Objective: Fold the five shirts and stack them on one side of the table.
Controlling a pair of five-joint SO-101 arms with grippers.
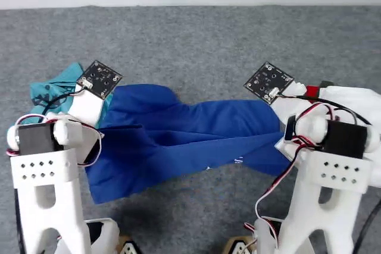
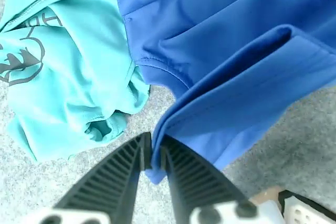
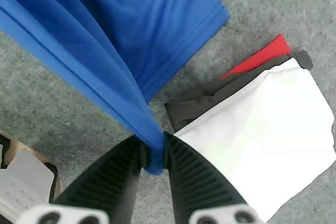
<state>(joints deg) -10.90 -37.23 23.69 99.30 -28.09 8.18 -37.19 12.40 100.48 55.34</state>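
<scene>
Left pincer (image 2: 153, 144) and right pincer (image 3: 152, 148), pointing down, clamp opposite ends of the blue shirt (image 1: 184, 128).

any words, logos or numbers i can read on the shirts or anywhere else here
No text is readable.
Teal shirt: grey printed design with curved lettering, creased and partly hidden, unreadable.
Blue shirt: small white mark near its edge, too small to read.
White shirt: no print showing.

The left gripper (image 2: 156, 148) clamps a folded edge of the blue shirt (image 2: 226, 51) between its ribbed black fingers (image 2: 121, 171); a crumpled teal shirt (image 2: 68, 87) lies just beside it, touching it. Both rest on the grey table (image 2: 294, 145).
</scene>
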